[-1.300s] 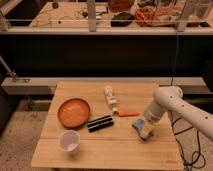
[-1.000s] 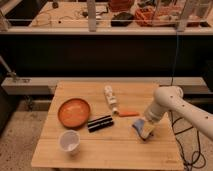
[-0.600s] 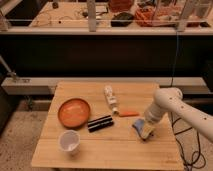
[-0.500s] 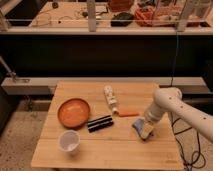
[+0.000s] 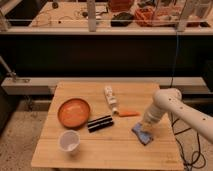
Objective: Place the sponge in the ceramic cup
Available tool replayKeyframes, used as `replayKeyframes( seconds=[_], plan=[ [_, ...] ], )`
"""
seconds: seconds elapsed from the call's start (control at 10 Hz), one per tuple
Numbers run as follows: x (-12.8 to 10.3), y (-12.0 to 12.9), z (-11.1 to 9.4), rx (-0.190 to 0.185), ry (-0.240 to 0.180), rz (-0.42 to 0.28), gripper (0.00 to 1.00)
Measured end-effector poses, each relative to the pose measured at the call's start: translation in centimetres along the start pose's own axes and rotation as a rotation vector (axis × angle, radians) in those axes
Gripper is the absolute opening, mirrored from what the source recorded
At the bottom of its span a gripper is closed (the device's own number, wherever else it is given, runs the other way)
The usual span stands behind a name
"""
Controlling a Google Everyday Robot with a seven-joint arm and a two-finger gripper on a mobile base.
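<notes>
The sponge (image 5: 141,135) is a small blue pad lying on the wooden table (image 5: 110,150), toward its right front. My gripper (image 5: 145,128) hangs at the end of the white arm (image 5: 170,107) directly over the sponge and right down at it. The ceramic cup (image 5: 69,141) is a small white cup standing upright near the table's front left corner, well apart from the gripper.
A wide orange dish (image 5: 74,111) sits left of centre. A black bar-shaped object (image 5: 100,123) lies beside it. A white tube (image 5: 110,98) and a small orange carrot-like piece (image 5: 128,113) lie in the middle. The table's right edge is close to the sponge.
The arm and gripper have barely shifted over the sponge. Nothing else on the table has moved.
</notes>
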Motion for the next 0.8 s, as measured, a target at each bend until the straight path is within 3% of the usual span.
replayKeyframes(
  seconds=[0.3, 0.4, 0.5, 0.8],
  plan=[
    [-0.7, -0.3, -2.0, 0.003, 0.0, -0.011, 0.11],
    [-0.9, -0.3, -2.1, 0.001, 0.0, -0.016, 0.08],
    [-1.1, -0.3, -1.4, -0.002, -0.003, -0.021, 0.09],
    [-1.1, -0.1, 0.2, 0.001, 0.005, -0.047, 0.35]
  ],
)
